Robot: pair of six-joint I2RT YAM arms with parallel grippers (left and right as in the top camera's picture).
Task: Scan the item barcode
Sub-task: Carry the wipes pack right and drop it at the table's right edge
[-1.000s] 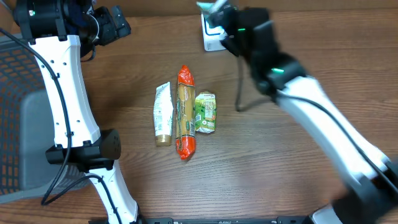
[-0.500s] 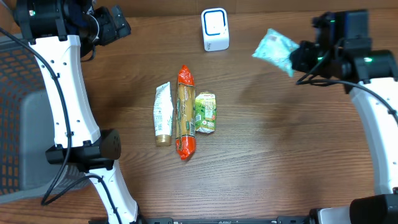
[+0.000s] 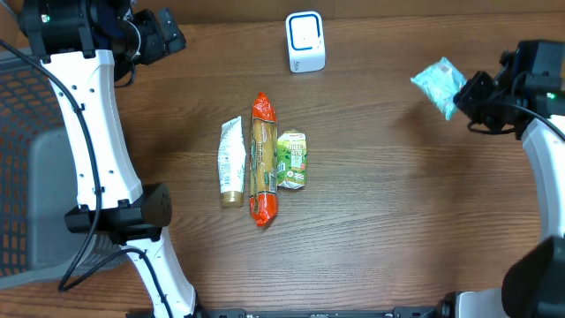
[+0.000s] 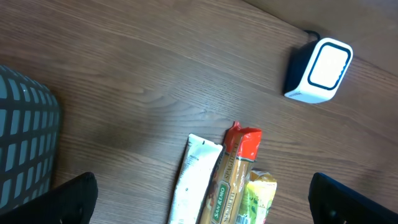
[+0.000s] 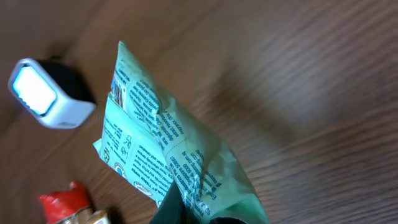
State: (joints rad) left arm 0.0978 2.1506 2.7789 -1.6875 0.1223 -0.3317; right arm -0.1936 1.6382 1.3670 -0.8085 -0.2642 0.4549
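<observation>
A pale green film packet point(image 3: 439, 84) hangs in the air at the upper right of the overhead frame, pinched along one edge by the closed right gripper point(image 3: 461, 94), clear of the wooden bench point(image 3: 397, 230). The packet looks light, soft and crinkly. It would likely flop or fold if held by a corner, so the flat crimped seam, away from the printed panel, seems the safest place to hold it.

A second earlier the packet was right over the white scanner point(image 3: 305, 41) at top centre. Half a second ago it had moved partway to the right, and now it is well apart from the scanner, which suggests its pass is done.

A white tube point(image 3: 231, 163), an orange-ended pasta pack point(image 3: 263, 159) and a green pouch point(image 3: 291, 160) lie side by side at mid-frame, unmoved. The left gripper point(image 3: 166, 35) waits wide open and empty at the upper left.
</observation>
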